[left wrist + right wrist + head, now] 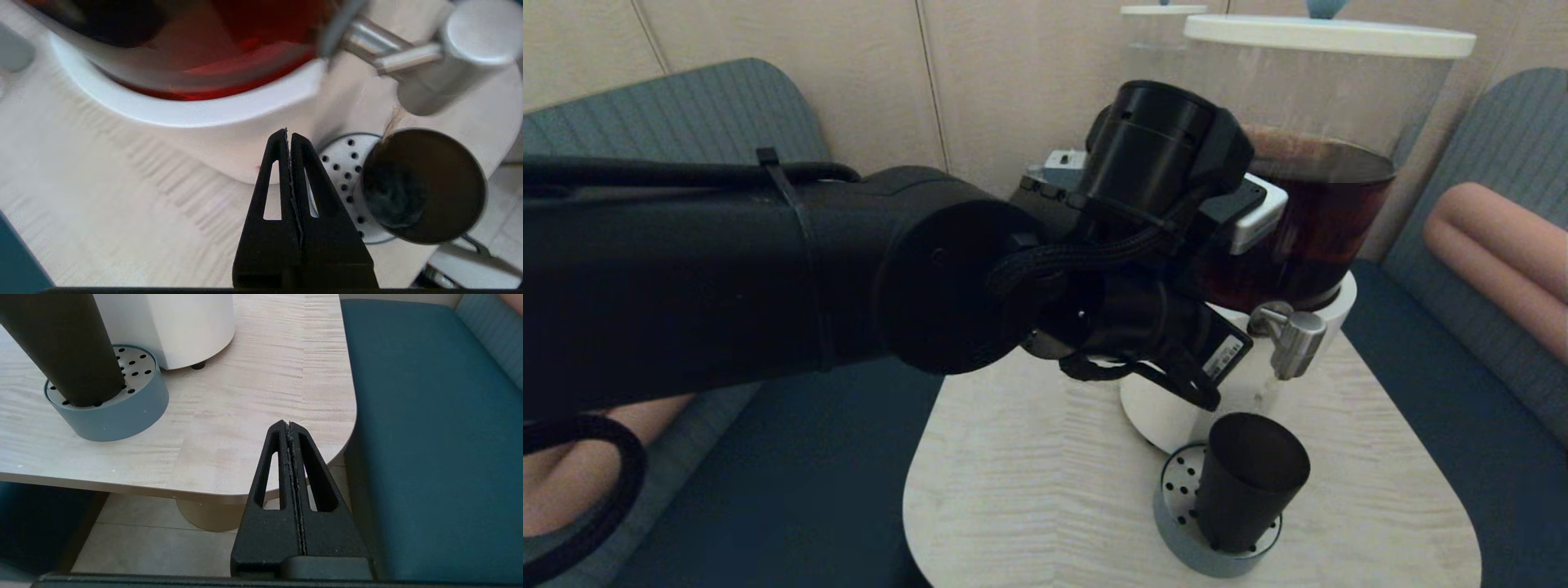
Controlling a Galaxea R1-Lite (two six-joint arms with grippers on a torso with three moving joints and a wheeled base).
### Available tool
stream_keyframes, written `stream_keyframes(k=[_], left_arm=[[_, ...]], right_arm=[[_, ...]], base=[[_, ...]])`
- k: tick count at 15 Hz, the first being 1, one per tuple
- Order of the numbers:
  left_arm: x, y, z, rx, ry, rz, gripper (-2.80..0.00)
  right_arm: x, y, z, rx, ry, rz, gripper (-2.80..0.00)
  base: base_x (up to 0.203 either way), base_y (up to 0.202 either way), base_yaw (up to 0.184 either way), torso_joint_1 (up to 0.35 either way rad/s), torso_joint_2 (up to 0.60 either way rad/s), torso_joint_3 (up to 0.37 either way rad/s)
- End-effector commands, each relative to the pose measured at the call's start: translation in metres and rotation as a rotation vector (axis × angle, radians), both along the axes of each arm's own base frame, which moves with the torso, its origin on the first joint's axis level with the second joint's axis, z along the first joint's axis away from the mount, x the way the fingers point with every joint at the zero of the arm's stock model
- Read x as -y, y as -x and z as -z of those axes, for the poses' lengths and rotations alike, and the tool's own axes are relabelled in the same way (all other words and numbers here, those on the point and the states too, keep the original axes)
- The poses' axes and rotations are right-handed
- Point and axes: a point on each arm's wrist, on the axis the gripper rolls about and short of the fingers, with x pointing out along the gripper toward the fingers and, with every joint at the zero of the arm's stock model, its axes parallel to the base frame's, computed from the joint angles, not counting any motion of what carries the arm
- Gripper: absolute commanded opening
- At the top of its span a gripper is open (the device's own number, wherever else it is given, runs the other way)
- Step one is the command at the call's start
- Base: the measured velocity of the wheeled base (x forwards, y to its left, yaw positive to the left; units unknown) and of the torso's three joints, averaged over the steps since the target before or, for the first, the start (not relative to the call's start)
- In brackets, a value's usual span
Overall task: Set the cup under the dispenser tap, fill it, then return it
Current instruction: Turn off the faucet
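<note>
A: Where is the cup (1250,482)?

B: It stands upright on the round perforated drip tray (1180,523), below the dispenser tap (1294,339). A thin brown stream runs from the spout to its rim.

A: And the left gripper (289,134)?

B: Jaws pressed together, empty, beside the dispenser's white base (212,122).

A: The right gripper (289,426)?

B: Also closed on nothing, hanging off the table (265,396) edge near the blue seat (429,437).

A: Any writing?

B: A barcode sticker (1227,358) on the left wrist, too small to read.

We see a pale wood-grain table (1029,490) with rounded corners, flanked by a dark teal bench seat (429,437) with ribbed grey-blue backrests (1486,180) (a pink bolster cushion (1503,253) rests against one). Beige panelled walls (866,73) rise behind; pale floor tiles (155,543) lie below.
</note>
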Motion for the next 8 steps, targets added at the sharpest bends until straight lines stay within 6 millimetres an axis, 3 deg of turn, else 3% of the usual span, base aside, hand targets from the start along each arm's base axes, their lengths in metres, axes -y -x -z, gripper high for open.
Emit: stream_keyframes(k=[1, 8], left_arm=[[0.001, 0.008, -0.006, 0.007, 0.014, 0.020, -2.80], [0.008, 0.029, -0.013, 0.011, 0.028, 0.075, -2.80]], right_arm=[[0.000, 0.000, 0.000, -0.002, 0.000, 0.000, -2.80], [0.000, 0.000, 0.000, -0.002, 0.000, 0.000, -2.80]], base=[[0.000, 0.000, 0.000, 0.000, 0.00, 0.000], [0.000, 0.000, 0.000, 0.000, 0.00, 0.000]])
